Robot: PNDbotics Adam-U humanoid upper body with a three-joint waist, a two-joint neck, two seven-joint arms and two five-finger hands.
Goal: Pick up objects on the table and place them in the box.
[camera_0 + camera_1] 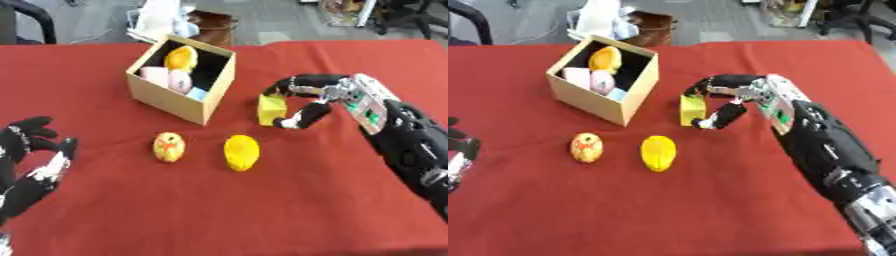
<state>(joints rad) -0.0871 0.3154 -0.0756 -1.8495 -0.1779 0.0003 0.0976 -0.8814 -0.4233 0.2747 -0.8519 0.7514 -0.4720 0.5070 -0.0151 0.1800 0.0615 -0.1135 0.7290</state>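
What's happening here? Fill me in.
The right hand has its fingers curled round a yellow block beside the box, which already holds several items. A round fruit and a yellow one still lie on the table. The left hand rests open at lower left.

Right hand (337, 97) curled; left hand (35, 155) open.

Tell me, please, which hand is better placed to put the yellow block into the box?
The right hand: its fingers and thumb already curl around the yellow block, just beside the open box. The left hand rests open at the lower left edge, far from both.
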